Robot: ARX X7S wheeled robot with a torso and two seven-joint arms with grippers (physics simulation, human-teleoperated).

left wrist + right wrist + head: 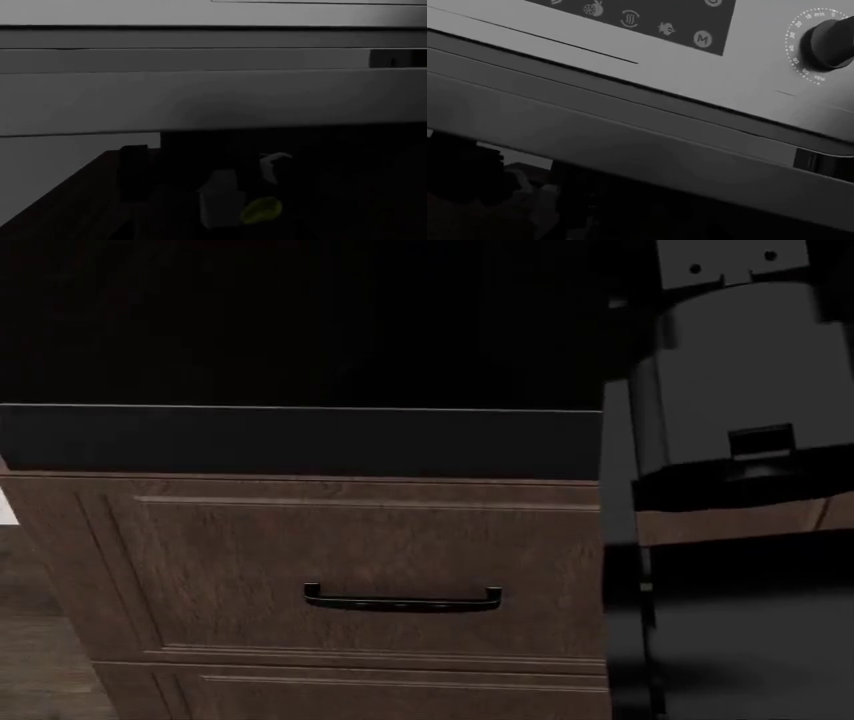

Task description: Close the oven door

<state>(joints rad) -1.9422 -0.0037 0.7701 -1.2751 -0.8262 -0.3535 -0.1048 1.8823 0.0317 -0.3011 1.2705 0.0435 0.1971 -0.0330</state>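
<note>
Head view shows the oven door as a wide dark slab lying open, its front edge running level across the frame just above a brown wood drawer with a black bar handle. Above the door's edge everything is black and nothing can be made out. A second drawer front begins below the first. At the right of that view a grey robot arm comes down in front of the cabinets; its fingers are out of sight there.

Left wrist view looks close along the grey face of the door, with paler bands of the oven front above it and deep shadow beneath, where a small yellow-green shape and a pale block sit, too dim to name.

Right wrist view shows the same grey door slab slanting below the oven's control panel, which carries a dark strip of white icons and a timer knob.

Neither wrist view clearly shows its fingers, so I cannot tell how open either pair is or whether they hold anything
</note>
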